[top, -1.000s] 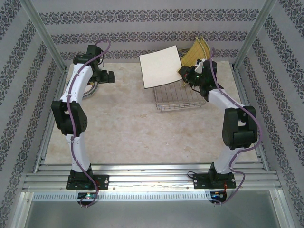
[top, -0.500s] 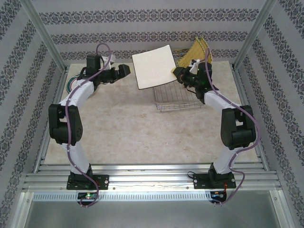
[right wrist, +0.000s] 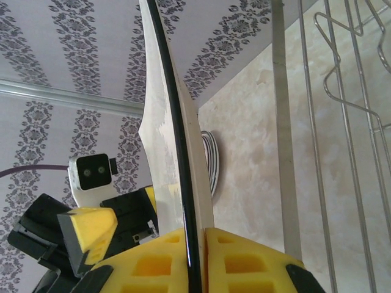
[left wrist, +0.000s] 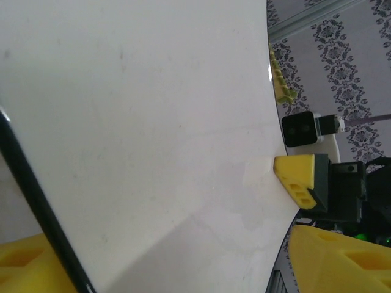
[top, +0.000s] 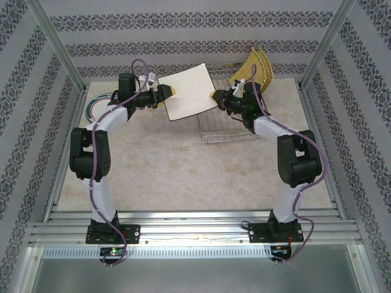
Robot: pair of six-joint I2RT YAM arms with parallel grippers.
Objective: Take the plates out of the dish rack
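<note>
A white square plate (top: 188,93) hangs tilted in the air above the table's back middle, left of the dish rack (top: 229,125). My right gripper (top: 217,97) is shut on its right edge; in the right wrist view the pads (right wrist: 244,262) clamp the plate (right wrist: 183,152) edge-on. My left gripper (top: 166,93) is open, and its wide jaws straddle the plate's left edge without pressing it. In the left wrist view the plate (left wrist: 153,122) fills the space between my left gripper's (left wrist: 183,265) fingers. Yellow woven plates (top: 253,67) stand in the rack's back.
A stack of round plates (top: 98,105), one green-banded, lies at the table's back left. The rack's wires (right wrist: 342,122) pass close beside the right gripper. Patterned walls and metal posts enclose the table on three sides.
The right gripper has carried the white plate left, off the rack. The left arm has swung in from the back left to the plate's left edge, and its jaws have begun to narrow.
</note>
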